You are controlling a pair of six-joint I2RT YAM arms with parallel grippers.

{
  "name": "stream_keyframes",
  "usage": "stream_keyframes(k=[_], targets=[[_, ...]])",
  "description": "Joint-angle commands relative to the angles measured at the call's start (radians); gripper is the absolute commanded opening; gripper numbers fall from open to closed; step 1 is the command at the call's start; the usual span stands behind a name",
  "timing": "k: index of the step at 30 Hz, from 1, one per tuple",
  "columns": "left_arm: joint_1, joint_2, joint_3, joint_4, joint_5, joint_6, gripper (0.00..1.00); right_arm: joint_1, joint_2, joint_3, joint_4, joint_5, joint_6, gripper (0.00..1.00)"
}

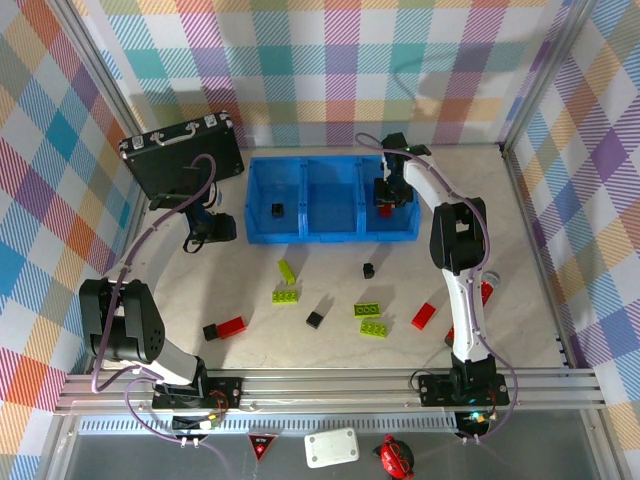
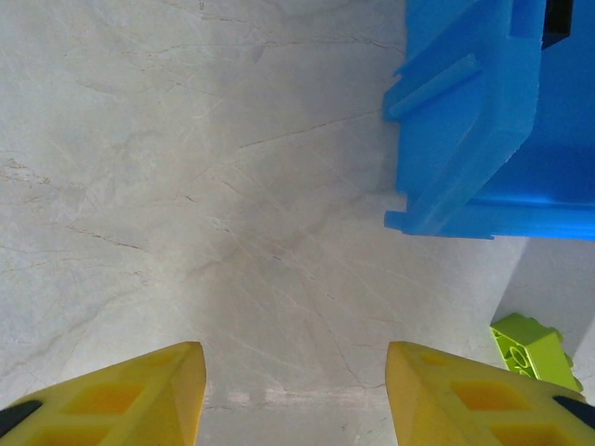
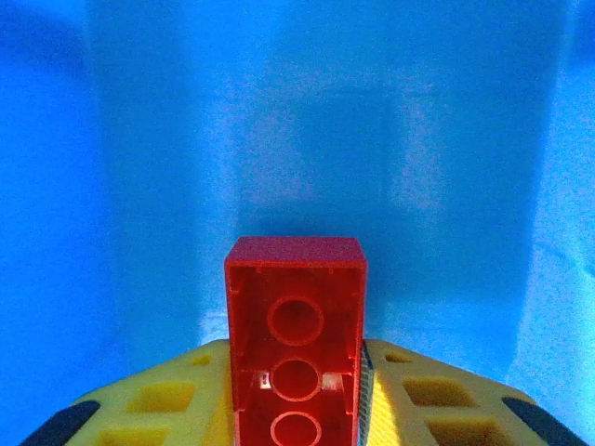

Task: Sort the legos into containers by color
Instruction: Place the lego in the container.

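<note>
Jaws of our right gripper (image 3: 296,376) are narrow and pinch a red brick (image 3: 296,297), long axis straight out past the tips | brick hangs inside the right compartment of the blue bin (image 1: 300,237) | left gripper (image 2: 296,390) wide, empty, beside the bin

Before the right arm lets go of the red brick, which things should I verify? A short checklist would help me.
1. Red brick sits between the right fingers: ok.
2. Right gripper is over the right compartment of the blue bin: ok.
3. No other color lies in that compartment: cannot tell, its floor is partly hidden.
4. Black cube lies apart, in the left compartment: ok.
5. Left gripper is open, empty and outside the bin: ok.
</note>
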Motion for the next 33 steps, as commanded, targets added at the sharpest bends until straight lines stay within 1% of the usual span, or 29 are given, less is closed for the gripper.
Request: stream_keyframes(k=[1, 14, 21, 23, 27, 33], targets=[[0.014, -0.003, 0.007, -0.002, 0.012, 0.007, 0.54, -0.004, 0.020, 0.020, -0.021, 0.014, 0.013, 0.36], [0.014, 0.001, 0.010, -0.004, 0.016, 0.006, 0.54, -0.004, 0.034, 0.022, -0.005, -0.005, -0.067, 0.37], [0.014, 0.003, 0.011, -0.007, 0.009, 0.008, 0.54, -0.004, 0.046, 0.022, 0.001, -0.022, -0.069, 0.37], [0.014, 0.004, 0.012, -0.007, 0.007, 0.009, 0.54, -0.004, 0.044, 0.021, 0.003, -0.022, -0.067, 0.38], [0.013, 0.004, 0.012, -0.007, 0.008, 0.008, 0.54, -0.004, 0.032, 0.033, -0.002, -0.020, -0.063, 0.44], [0.014, 0.006, 0.013, -0.010, 0.007, 0.008, 0.54, -0.004, -0.014, 0.052, -0.022, -0.023, -0.066, 0.46]])
